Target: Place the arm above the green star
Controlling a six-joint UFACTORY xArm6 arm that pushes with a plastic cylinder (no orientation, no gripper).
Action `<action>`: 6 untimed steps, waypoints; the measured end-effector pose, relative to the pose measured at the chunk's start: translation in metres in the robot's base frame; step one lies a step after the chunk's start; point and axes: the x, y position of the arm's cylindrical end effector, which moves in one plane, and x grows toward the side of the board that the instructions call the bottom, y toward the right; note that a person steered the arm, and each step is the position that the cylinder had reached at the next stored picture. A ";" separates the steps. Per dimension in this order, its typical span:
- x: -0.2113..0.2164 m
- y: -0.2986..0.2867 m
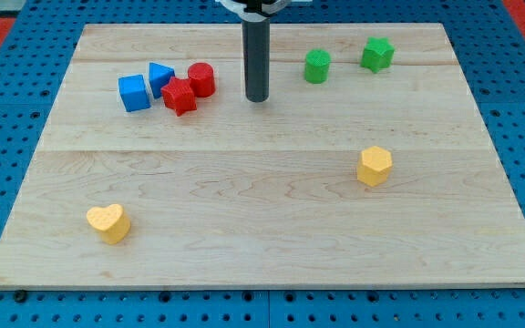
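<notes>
The green star [377,54] lies near the view's top right on the wooden board [262,228]. A green cylinder [317,66] stands just to its left. My tip [257,97] rests on the board at top centre, left of the green cylinder and well left of the star. It touches no block.
A red cylinder [201,79], a red star [180,96], a blue triangle [159,77] and a blue cube [134,93] cluster left of the tip. A yellow hexagon [374,166] sits at right centre. A yellow heart [108,222] sits at bottom left.
</notes>
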 end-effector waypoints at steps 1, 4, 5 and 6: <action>0.000 -0.021; -0.067 0.003; -0.095 0.055; -0.116 0.112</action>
